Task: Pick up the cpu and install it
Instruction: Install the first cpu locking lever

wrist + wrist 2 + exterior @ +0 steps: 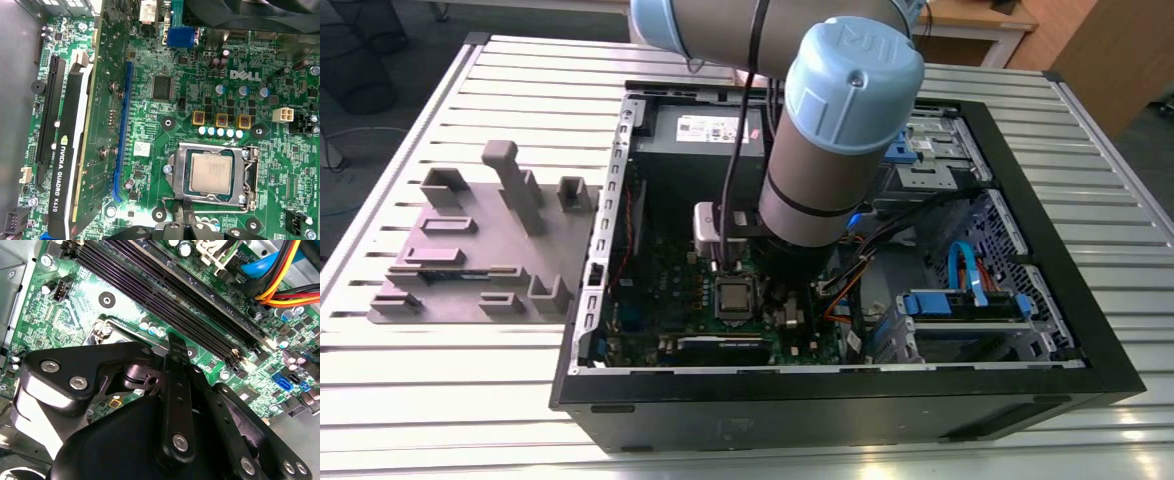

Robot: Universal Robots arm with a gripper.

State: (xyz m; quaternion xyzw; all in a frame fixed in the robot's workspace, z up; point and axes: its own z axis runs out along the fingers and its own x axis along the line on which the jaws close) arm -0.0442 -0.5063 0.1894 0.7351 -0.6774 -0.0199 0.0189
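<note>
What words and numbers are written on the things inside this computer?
On the motherboard: a white maker's logo, a brand name, not read out here.
On the graphics card: white brand and model lettering along its edge, not read out here.
On the power supply sticker: print too small to read.
On the cpu: no marking that can be read.

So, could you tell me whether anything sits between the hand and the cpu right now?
Nothing visible does. In the first wrist view the small square silver-topped cpu lies uncovered in the metal-framed socket on the green motherboard, and the black hand hangs beside the socket's edge with nothing between them.
</note>
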